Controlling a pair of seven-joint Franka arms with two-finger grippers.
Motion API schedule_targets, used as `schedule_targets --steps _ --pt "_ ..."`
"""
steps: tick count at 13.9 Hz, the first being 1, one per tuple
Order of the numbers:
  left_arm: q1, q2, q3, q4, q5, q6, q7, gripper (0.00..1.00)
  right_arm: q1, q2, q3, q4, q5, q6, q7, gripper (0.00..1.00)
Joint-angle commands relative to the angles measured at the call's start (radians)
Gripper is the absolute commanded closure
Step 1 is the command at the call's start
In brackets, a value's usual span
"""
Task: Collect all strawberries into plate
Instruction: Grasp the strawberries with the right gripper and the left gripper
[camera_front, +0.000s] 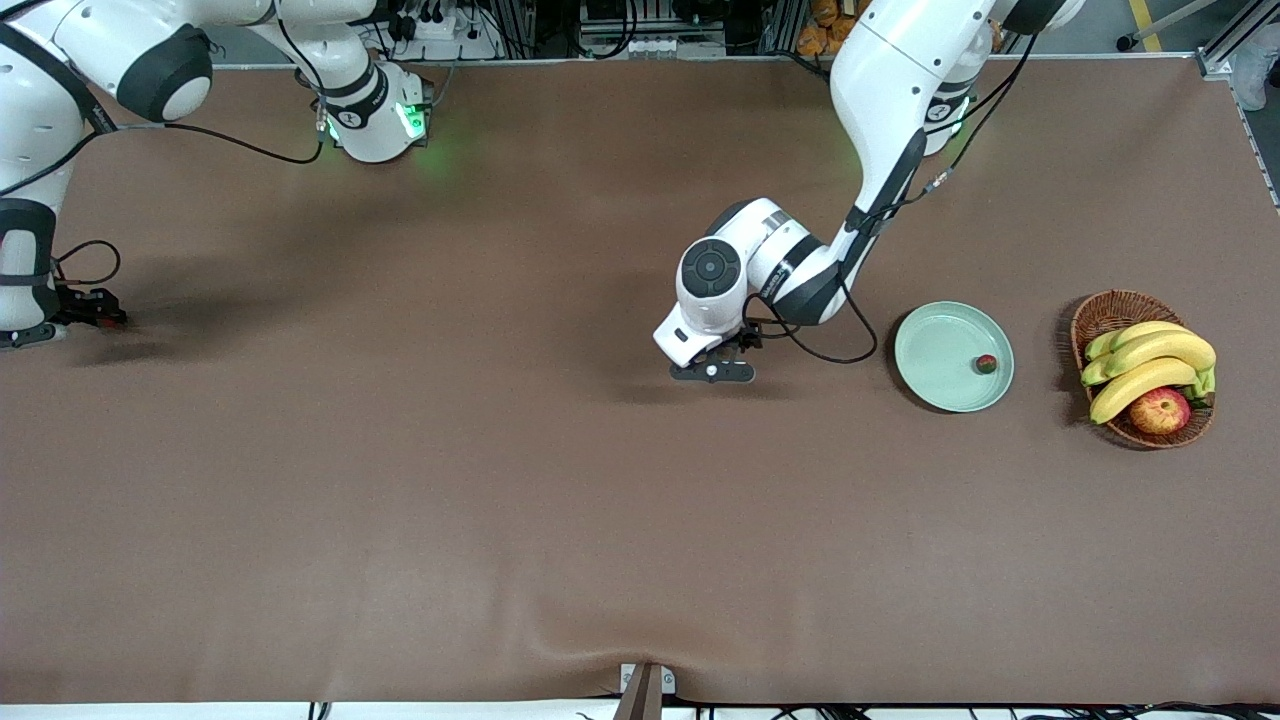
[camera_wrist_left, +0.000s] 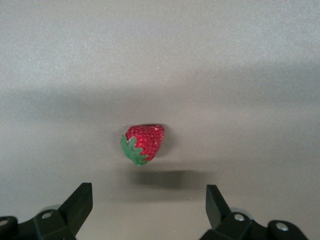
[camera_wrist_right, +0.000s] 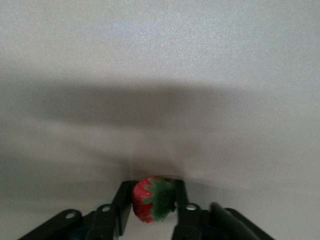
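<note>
The mint-green plate (camera_front: 935, 345) lies on the table toward the left arm's end, with one strawberry (camera_front: 986, 363) in it near its rim. My left gripper (camera_front: 711, 372) is open and hangs low over the table's middle. In the left wrist view a second strawberry (camera_wrist_left: 143, 144) lies on the brown cloth just ahead of the open gripper (camera_wrist_left: 148, 206), untouched. In the front view this berry is hidden under the hand. My right gripper (camera_front: 92, 306) is at the right arm's end of the table, low over the cloth. In the right wrist view the gripper (camera_wrist_right: 152, 206) is shut on a third strawberry (camera_wrist_right: 150, 205).
A brown wicker basket (camera_front: 1105, 315) with bananas (camera_front: 1150, 365) and a red-yellow apple (camera_front: 1160, 410) stands beside the plate, nearer the table's end. Cables trail from both arms. The brown cloth (camera_front: 500, 480) covers the whole table.
</note>
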Motion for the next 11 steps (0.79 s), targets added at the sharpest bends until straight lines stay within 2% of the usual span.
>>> schedule_targets --steps 1,3,7,11 --pt "0.014 0.011 0.000 -0.004 0.007 0.060 0.025 0.00 0.008 -0.018 0.010 -0.001 0.022 -0.004 -0.029 1.00" --pt "0.017 0.051 0.003 0.024 0.016 0.120 0.028 0.00 0.044 -0.022 -0.008 0.006 0.020 -0.013 -0.017 1.00" --pt "0.017 0.059 0.005 0.024 0.016 0.134 0.034 0.00 0.224 -0.021 -0.168 0.033 0.010 -0.162 0.089 1.00" --pt "0.040 0.051 0.006 0.004 0.022 0.134 0.081 0.00 0.421 -0.021 -0.294 0.039 0.008 -0.292 0.242 1.00"
